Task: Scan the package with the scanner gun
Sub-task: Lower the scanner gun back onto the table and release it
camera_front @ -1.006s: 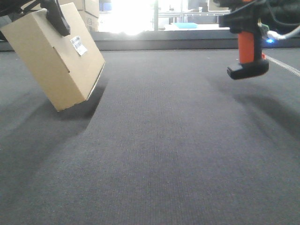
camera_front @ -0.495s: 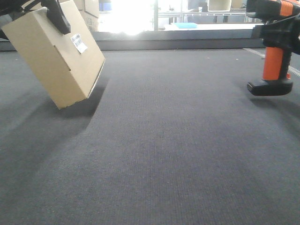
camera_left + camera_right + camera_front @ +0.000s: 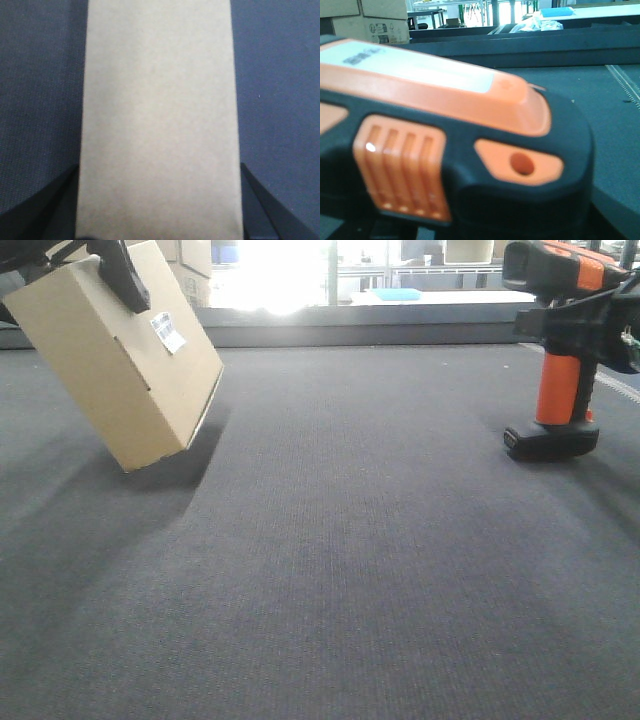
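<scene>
my left end effector [image 3: 159, 200] grips the package [image 3: 120, 380], tilted far to the left with its label [image 3: 168, 333] facing right, and my right end effector [image 3: 592, 328] holds the scanner gun [image 3: 560, 380] well apart across the worktop [image 3: 380, 540], nose pointing that way.

The package [image 3: 120, 370] at left, the scanner gun [image 3: 558, 390] well apart at right — carpet [image 3: 350, 560] beneath both.
</scene>
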